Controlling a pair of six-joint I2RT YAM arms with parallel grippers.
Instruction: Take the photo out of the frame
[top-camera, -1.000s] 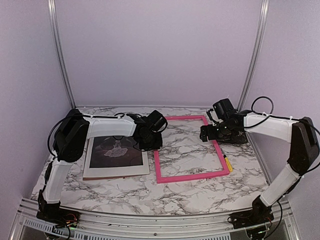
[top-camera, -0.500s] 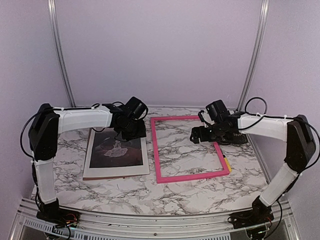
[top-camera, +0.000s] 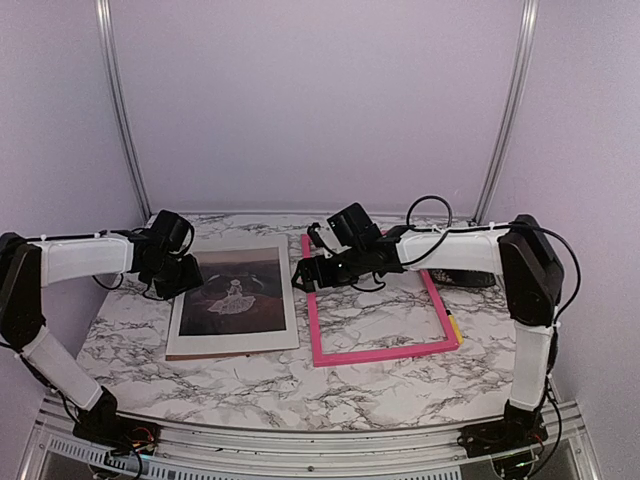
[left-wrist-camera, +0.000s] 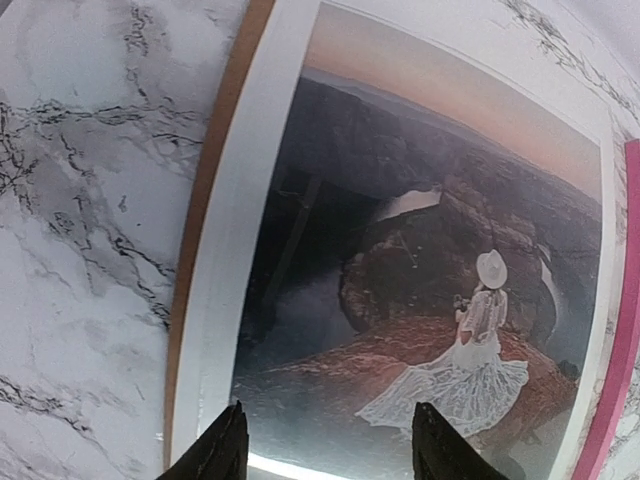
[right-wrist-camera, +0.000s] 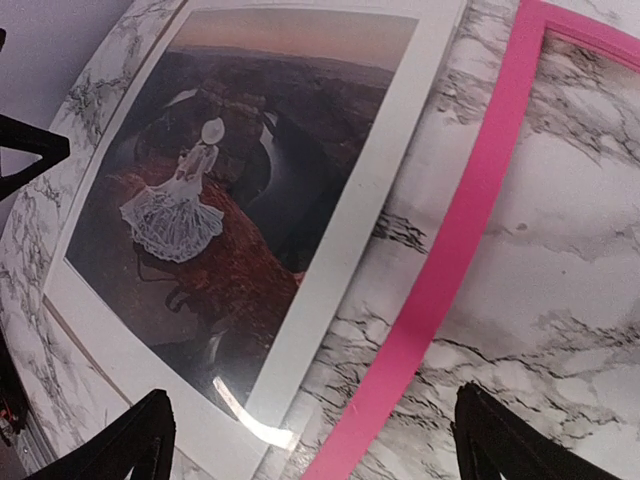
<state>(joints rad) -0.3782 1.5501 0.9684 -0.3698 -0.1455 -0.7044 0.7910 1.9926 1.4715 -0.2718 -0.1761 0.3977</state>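
Observation:
The photo (top-camera: 237, 292), a dark reddish scene with a small white figure, lies flat on a white mat sheet (left-wrist-camera: 250, 200) and a brown backing board (left-wrist-camera: 215, 170), left of centre. The pink frame (top-camera: 385, 352) lies beside it on the right, with only marble inside its border. My left gripper (top-camera: 178, 275) hovers over the photo's left part, open, with the photo (left-wrist-camera: 420, 250) below its bare fingertips (left-wrist-camera: 225, 450). My right gripper (top-camera: 305, 278) hangs open over the frame's left border (right-wrist-camera: 460, 250) and the photo's right edge (right-wrist-camera: 230, 170), holding nothing.
A small yellow object (top-camera: 455, 328) lies against the frame's right border. A black object (top-camera: 470, 277) sits behind the right forearm near the right wall. Lilac walls close the back and both sides. A bright glare streak crosses the print's near edge.
My left arm swung left, from the frame's top left corner to the photo's left side, and its jaws widened. My right gripper travelled left across the frame to its left border.

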